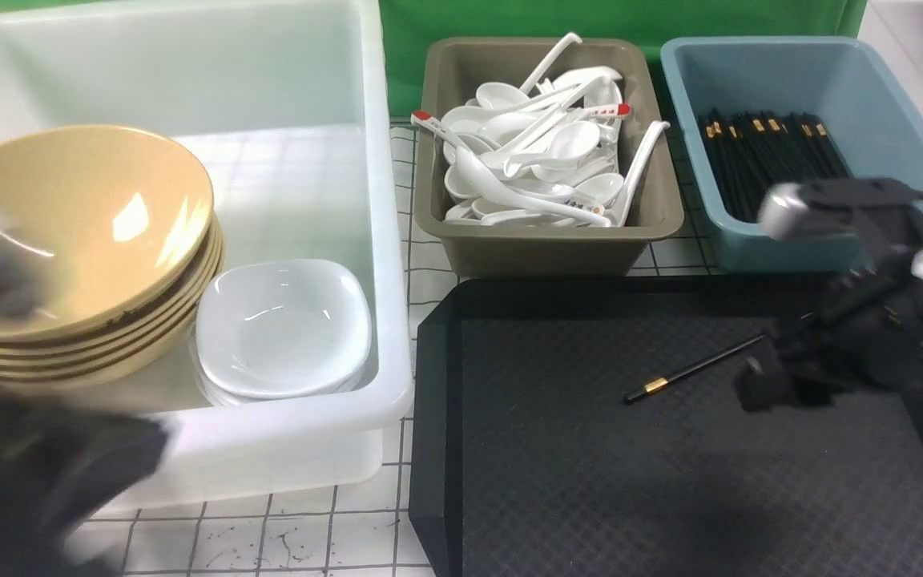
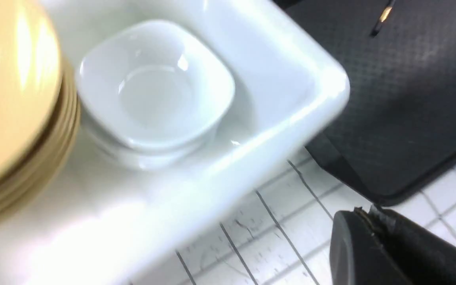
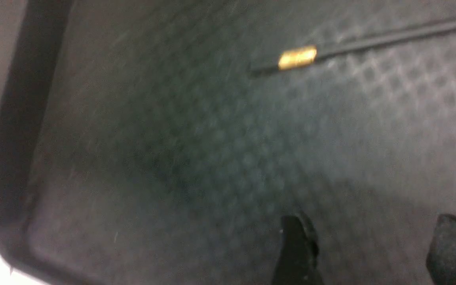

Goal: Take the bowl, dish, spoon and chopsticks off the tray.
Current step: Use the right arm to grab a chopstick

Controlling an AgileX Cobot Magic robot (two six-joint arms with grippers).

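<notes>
One black chopstick (image 1: 694, 370) lies on the tray (image 1: 590, 497) in the middle of its far half, gold band pointing left. The right claw (image 3: 374, 253) hangs over its other end, jaws wide apart and empty. It should straddle the stick squarely, sink to the textured surface, then close. The left claw (image 2: 364, 213) is closed on nothing beside the tub (image 1: 381, 385).
</notes>
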